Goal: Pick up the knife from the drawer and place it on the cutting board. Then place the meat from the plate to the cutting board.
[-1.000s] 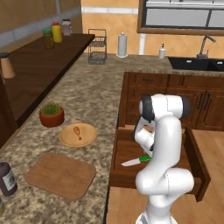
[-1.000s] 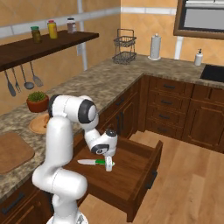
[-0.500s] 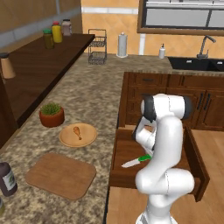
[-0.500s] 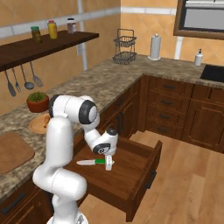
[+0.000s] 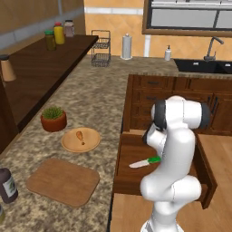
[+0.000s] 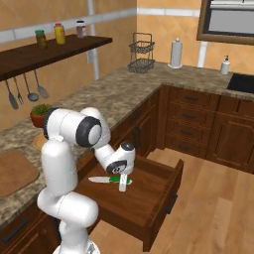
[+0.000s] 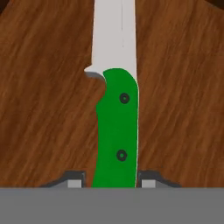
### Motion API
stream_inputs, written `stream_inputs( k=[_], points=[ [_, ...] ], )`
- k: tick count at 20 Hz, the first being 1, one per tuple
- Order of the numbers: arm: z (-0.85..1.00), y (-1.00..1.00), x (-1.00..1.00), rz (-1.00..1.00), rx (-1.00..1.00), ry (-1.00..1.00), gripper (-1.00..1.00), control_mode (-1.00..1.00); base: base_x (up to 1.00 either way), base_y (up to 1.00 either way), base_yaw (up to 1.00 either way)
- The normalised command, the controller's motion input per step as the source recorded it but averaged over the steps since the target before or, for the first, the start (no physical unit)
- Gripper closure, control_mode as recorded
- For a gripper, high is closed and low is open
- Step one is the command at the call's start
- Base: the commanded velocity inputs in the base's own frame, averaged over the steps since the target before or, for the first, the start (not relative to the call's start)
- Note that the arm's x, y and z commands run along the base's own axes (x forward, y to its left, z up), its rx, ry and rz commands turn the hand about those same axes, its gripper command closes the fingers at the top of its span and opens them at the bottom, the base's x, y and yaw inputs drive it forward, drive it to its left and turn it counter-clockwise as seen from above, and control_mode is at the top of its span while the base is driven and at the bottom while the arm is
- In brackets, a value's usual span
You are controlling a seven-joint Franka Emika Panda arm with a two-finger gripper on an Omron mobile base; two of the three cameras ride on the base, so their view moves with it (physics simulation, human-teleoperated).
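knife (image 7: 116,113) flat in drawer (image 6: 149,198) | blade points away from hand (image 7: 112,181) | fingers astride handle, grasp unclear

Base views flanking; hand view close

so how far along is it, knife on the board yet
Not yet. Done: the drawer stands open. In hand: the gripper is down at the knife, one fingertip either side of its green handle; whether it is gripped, I cannot tell. Left: carry the knife to the bare cutting board, then move the meat, which lies on the plate.
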Motion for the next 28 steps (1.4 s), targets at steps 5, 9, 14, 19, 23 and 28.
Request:
stream_inputs(
  k=[5,9,14,19,23,28],
  points=[
    [0.9,-0.72,-0.15,-0.3,0.0,0.1,1.0,-1.0,0.0,0.0,0.0],
    [1.0,-0.44,-0.01,-0.19,0.0,0.06,1.0,-1.0,0.0,0.0,0.0],
    [1.0,-0.44,-0.01,-0.04,0.04,0.04,1.0,-1.0,0.0,0.0,0.0],
    [1.0,-0.35,-0.35,0.0,0.17,-0.01,1.0,-1.0,0.0,0.0,0.0],
    [1.0,0.09,-0.08,0.0,0.15,0.0,1.0,-1.0,0.0,0.0,0.0],
    [1.0,0.55,-0.06,0.0,0.11,0.01,1.0,-1.0,0.0,0.0,0.0]
  ],
)
